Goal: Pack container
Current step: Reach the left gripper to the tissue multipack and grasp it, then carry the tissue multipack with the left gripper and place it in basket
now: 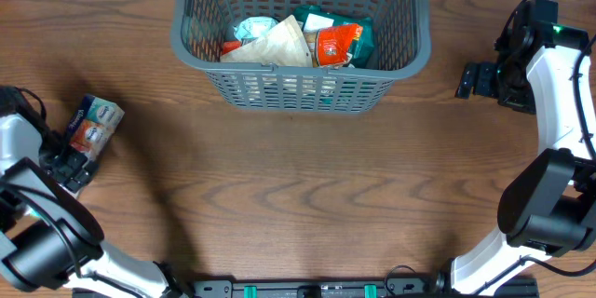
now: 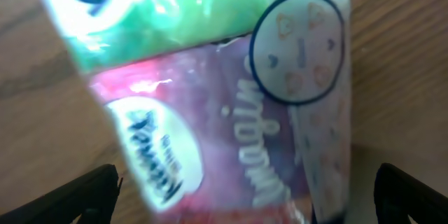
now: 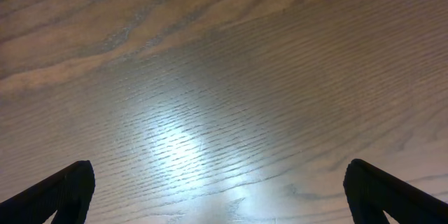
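Blurring up close, pkt [image 2: 231, 112] print unreadable; container [image 1: 298, 62] far rim cut off.

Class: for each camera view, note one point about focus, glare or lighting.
Overhead: sharp and evenly lit, the lattice of the basket crisp. Left wrist: the packet fills the frame, out of focus, with white glare on its green part. Right wrist: a bright glare patch on the wooden table.

Glossy plastic packet [image 2: 231, 112], wood-grain table [image 3: 210, 77]
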Robot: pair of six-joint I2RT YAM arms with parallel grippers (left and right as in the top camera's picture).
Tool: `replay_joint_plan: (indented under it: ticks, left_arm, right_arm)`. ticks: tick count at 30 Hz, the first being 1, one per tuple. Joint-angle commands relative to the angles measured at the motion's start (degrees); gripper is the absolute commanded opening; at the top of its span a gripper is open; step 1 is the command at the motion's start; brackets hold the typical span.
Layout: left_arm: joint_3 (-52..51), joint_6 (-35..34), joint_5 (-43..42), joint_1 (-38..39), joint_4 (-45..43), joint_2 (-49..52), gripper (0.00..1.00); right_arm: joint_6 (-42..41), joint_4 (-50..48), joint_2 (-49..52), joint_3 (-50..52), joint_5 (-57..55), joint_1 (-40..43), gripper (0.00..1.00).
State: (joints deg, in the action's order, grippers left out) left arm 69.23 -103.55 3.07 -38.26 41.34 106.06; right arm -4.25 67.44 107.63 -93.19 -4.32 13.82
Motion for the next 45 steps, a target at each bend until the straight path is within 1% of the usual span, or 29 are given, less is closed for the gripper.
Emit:
replay_joint_plan:
  ticks: [1,3,6,9,11,13,15,17,19,20,22,24,27,29,34,39,42,45]
  left_arm:
    - [-0.59,-0.5,0.31,-0.31,-0.63,2.32,0.97]
    - [-0.59,-0.48,0.33,-0.31,-1.29,3.45,0.96]
    - [-0.59,-0.46,0.33,-0.31,-1.81,5.07,0.93]
    - [-0.59,1.36,-0.17,-0.28,-1.57,6.19,0.85]
    - [-0.59,3.85,-1.88,-0.28,-1.62,6.19,0.73]
    - [-0.57,5.92,-5.33,-0.31,-1.6,6.16,0.61]
    - [-0.57,6.45,-9.11,-0.31,-1.62,6.16,0.56]
    - [-0.55,6.45,-13.31,-0.31,-1.68,6.14,0.55]
    - [-0.55,7.15,-18.53,-0.31,-2.56,6.14,0.5]
    - [-0.55,8.68,-20.74,-0.28,-3.87,6.14,0.44]
    - [-0.55,12.72,-25.7,-0.28,-8.0,6.12,0.27]
    - [-0.33,15.47,-30.86,-0.2,-11.78,6.1,0.2]
    - [0.22,20.09,-35.85,0.02,-15.5,5.62,0.19]
    - [0.57,23.96,-36.94,0.39,-17.35,4.63,0.13]
    - [1.22,37.03,-36.94,2.43,-22.21,-0.39,0.11]
    - [1.9,49.22,-36.96,5.7,-25.99,-8.07,0.06]
    - [3.02,56.78,-36.96,8.02,-27.17,-13.55,0.06]
    - [5.7,62.51,-36.96,10.58,-27.39,-18.56,0.06]
  right_arm:
    - [0.44,-0.2,0.31,0.24,0.24,-0.04,0.99]
    - [0.44,-0.22,0.31,0.24,0.24,-0.04,0.99]
    - [0.46,-0.22,0.31,0.24,0.24,-0.04,0.99]
    - [0.48,-0.24,0.31,0.24,0.24,-0.04,0.99]
    - [0.46,-0.33,0.31,0.24,0.24,-0.04,0.99]
    - [0.48,-0.44,0.31,0.24,0.24,-0.04,0.99]
    - [0.48,-0.46,0.31,0.24,0.24,-0.04,0.99]
    - [0.48,-0.44,0.31,0.24,0.24,-0.04,0.99]
    - [0.48,-0.39,0.31,0.24,0.24,-0.04,0.99]
    - [0.5,-0.42,0.31,0.24,0.24,-0.04,0.99]
    - [0.5,-0.42,0.31,0.24,0.24,-0.04,0.99]
    - [0.55,-0.42,0.31,0.24,0.24,-0.04,0.99]
    - [1.2,-0.39,0.31,0.24,0.26,-0.04,0.99]
    - [1.64,-0.42,0.31,0.24,0.24,-0.04,0.99]
    - [1.79,-0.55,0.31,0.24,0.26,-0.04,0.99]
    - [1.79,-0.76,0.31,0.24,0.26,-0.04,0.99]
    - [1.79,-0.81,0.31,0.24,0.24,-0.04,0.99]
    - [1.79,-0.92,0.31,0.24,0.24,-0.04,0.99]
